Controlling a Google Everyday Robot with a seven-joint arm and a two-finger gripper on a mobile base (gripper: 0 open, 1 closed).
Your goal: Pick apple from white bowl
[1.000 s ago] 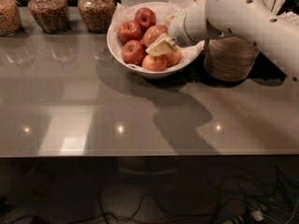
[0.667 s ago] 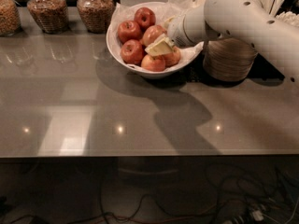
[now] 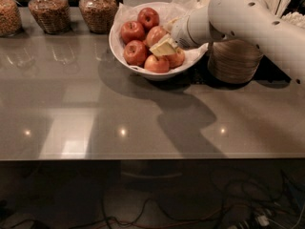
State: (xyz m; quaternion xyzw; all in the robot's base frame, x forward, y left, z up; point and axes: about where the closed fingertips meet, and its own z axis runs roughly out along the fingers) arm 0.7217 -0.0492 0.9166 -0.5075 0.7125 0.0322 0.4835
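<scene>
Gripper (image 3: 164, 46) sits in the white bowl (image 3: 116, 49) at approx 3 o'clock, hiding part of an apple (image 3: 177, 60). Arm (image 3: 248, 23) covers the bowl's rim at 2–3 o'clock and the top of the beige bowl stack (image 3: 233, 63). Leftmost jar (image 3: 7, 15) is cut off at the view's 9 o'clock edge. The arm runs out at 3 o'clock.

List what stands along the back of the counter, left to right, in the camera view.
left jar → middle jar → right jar → white bowl, with the hand among its apples on the right side → stacked beige bowls
</scene>
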